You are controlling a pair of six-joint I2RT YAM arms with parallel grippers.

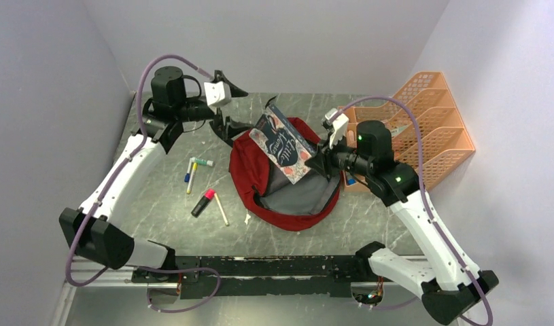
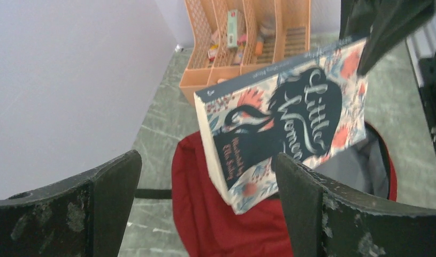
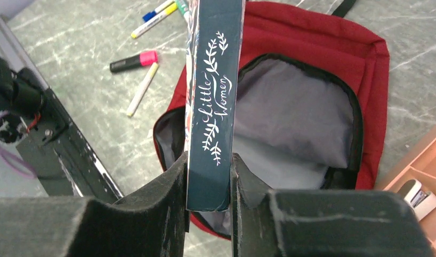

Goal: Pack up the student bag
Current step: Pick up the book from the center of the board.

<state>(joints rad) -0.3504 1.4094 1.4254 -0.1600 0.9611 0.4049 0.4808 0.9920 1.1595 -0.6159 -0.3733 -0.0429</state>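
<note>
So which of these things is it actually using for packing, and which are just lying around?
In use: dark red fabric backpack, patterned Little Women paperback, right gripper clamping it.
Lying about, for now: loose marker pens, pink-capped highlighter, orange plastic mesh organizer.

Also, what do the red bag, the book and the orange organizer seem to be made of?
Student bag: soft matte fabric; it sags and folds. Little Women book: paper pages, smooth printed card cover, probably. File organizer: rigid orange plastic, apparently; moulded mesh walls.
</note>
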